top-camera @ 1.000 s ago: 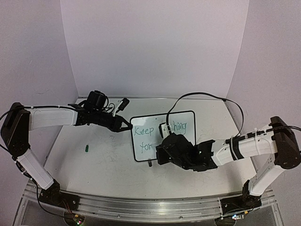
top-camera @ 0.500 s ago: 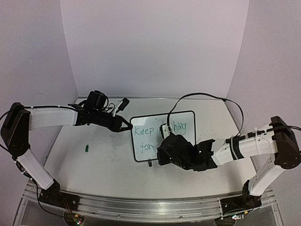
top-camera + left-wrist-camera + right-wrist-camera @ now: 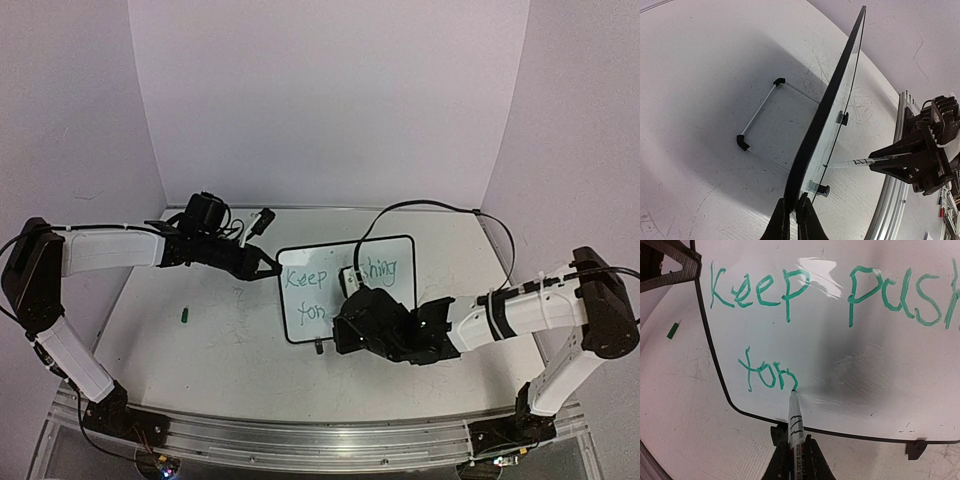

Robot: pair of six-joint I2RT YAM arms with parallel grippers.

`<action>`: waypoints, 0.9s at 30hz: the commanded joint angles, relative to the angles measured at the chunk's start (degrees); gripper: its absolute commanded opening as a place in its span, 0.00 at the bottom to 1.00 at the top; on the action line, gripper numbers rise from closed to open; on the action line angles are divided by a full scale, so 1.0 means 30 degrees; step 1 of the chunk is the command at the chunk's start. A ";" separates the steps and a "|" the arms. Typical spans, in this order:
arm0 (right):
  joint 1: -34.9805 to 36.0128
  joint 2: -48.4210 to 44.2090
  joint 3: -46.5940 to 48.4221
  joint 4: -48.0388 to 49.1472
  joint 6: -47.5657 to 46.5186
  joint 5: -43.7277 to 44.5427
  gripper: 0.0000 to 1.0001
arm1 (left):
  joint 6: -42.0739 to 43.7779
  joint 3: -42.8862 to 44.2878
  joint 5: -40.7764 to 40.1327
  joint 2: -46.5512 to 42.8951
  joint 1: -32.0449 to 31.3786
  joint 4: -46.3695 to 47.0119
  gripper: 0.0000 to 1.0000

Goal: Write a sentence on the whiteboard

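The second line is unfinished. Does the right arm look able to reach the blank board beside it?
Likely yes: its marker touches the whiteboard there, and nothing covers the blank part.

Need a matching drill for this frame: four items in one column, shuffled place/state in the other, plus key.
Items
1. left gripper
2. right gripper
3. marker
4. small green piece

Place or state
A. lying loose on the table, left of the whiteboard
B. shut on the whiteboard's left edge
C. tip on the whiteboard, at the end of the second line of the sentence
D. shut on the marker

Pairs: 1-B, 2-D, 3-C, 4-A
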 commanded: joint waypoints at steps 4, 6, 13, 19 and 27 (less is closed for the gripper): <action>-0.0047 0.0188 0.0518 -0.0375 0.0224 0.0906 0.00 | 0.0520 0.0665 -0.0775 -0.0227 -0.0030 -0.0179 0.00; -0.0051 0.0065 0.0737 -0.0375 0.0077 0.1294 0.00 | 0.0521 0.0667 -0.0782 -0.0217 -0.0025 -0.0186 0.00; -0.0140 -0.0109 0.1295 -0.0375 -0.0284 0.2309 0.00 | 0.0521 0.0644 -0.0852 -0.0299 -0.0025 -0.0180 0.00; -0.0237 -0.0326 0.1220 -0.0375 -0.0118 0.2581 0.00 | 0.0521 0.0649 -0.0841 -0.0308 -0.0025 -0.0173 0.00; -0.0256 -0.0585 0.0980 -0.0567 0.0123 0.2801 0.00 | 0.0528 0.0658 -0.0851 -0.0309 -0.0025 -0.0172 0.00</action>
